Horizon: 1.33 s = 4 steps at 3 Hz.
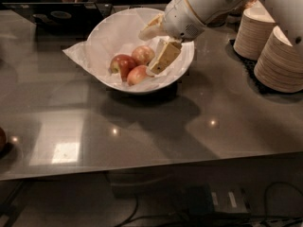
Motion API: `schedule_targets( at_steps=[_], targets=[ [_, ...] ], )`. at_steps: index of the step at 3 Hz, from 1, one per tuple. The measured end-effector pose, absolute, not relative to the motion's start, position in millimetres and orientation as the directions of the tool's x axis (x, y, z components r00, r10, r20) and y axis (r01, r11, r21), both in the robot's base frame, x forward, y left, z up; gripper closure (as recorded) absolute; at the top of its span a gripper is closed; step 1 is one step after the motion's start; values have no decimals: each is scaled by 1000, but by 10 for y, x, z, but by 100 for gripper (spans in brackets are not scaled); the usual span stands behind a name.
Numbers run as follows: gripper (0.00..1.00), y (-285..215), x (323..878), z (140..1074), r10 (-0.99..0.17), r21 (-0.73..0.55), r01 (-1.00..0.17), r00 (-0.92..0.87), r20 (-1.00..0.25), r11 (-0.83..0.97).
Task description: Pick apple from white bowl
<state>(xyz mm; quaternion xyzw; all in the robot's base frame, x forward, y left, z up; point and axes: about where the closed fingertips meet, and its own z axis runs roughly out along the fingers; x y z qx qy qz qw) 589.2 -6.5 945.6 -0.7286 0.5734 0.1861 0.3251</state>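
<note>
The white bowl (185,63), lined with crumpled white paper, stands at the back middle of the grey table. Three apples lie in it. The light pinkish-red apple (142,54) is at the back, a darker red apple (121,64) is to its left, and another red apple (137,74) is in front. My gripper (148,52) hangs over the bowl's right half, open. One beige finger (163,56) reaches down beside the apples and the other (150,30) is above them. The light apple shows between the two fingers. Nothing is held.
Stacks of beige disposable bowls (279,56) stand at the right edge of the table, close to my arm. A dark laptop-like object (57,15) lies behind the bowl at the back left. A dark round thing (2,138) sits at the far left edge.
</note>
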Motion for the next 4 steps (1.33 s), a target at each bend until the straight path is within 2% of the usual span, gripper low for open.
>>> schedule_targets(
  at_steps=[4],
  targets=[
    [31,29,5858,9109,-747,-208,-967,247,-617,-148]
  ],
)
